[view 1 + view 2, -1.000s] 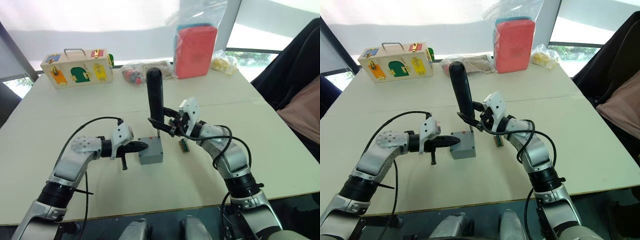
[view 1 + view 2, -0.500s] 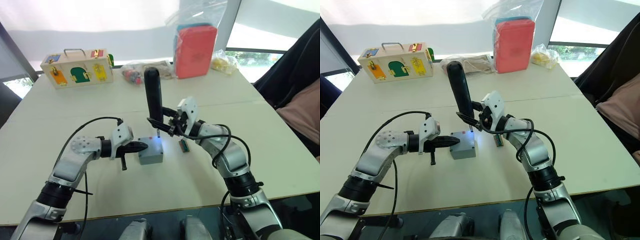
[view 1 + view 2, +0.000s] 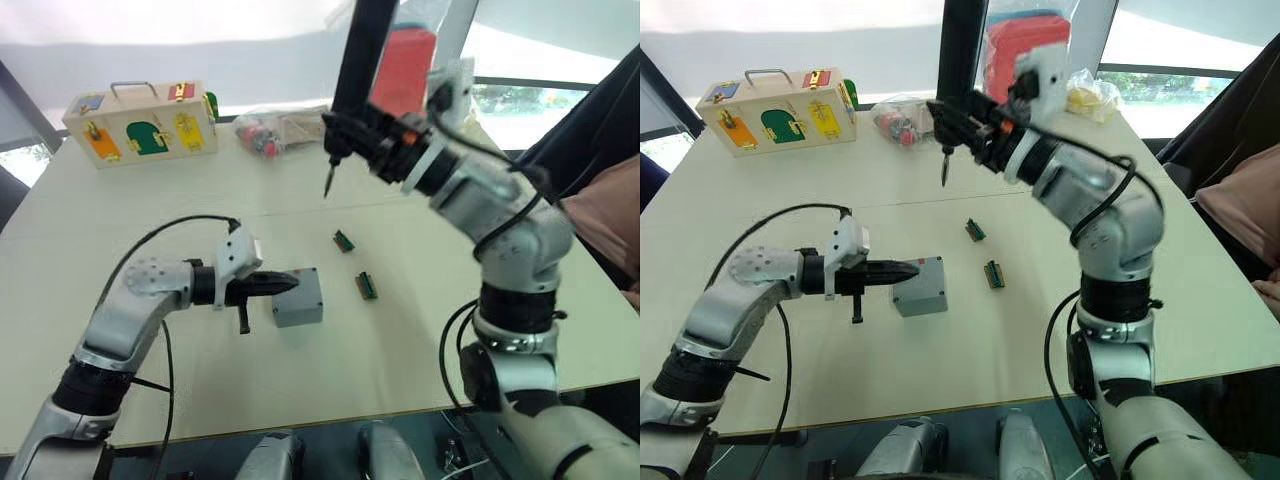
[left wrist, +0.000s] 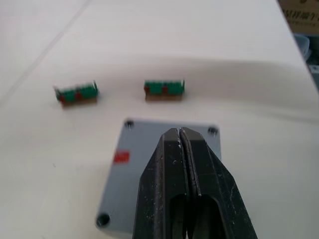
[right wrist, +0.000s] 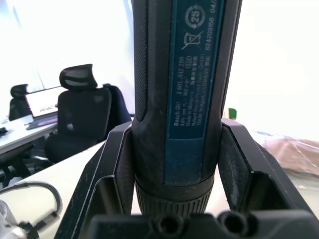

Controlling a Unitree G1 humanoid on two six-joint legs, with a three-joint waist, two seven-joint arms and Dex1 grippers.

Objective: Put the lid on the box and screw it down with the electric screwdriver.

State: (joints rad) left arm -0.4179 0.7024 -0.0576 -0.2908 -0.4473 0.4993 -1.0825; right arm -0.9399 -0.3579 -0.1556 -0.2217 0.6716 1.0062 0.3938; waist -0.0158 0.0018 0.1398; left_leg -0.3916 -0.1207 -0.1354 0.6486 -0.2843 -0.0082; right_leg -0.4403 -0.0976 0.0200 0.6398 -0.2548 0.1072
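Near the table's middle our left gripper [image 4: 180,144] holds shut fingers above the lid [image 4: 149,164] covering the box [image 3: 298,297], while our right gripper [image 3: 385,140] clamps the electric screwdriver [image 3: 352,75] high above, so we should lower its bit squarely into a corner screw.

Our right gripper [image 5: 177,164] clamps the screwdriver [image 5: 182,94] upright between its fingers [image 5: 107,169]; behind, we see a black office chair [image 5: 79,119] by bright windows.

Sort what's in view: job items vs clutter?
Job: box with lid on it, under shut left gripper; electric screwdriver in right gripper.
Clutter: two green connectors, wooden latch box, red pouch, bagged parts.
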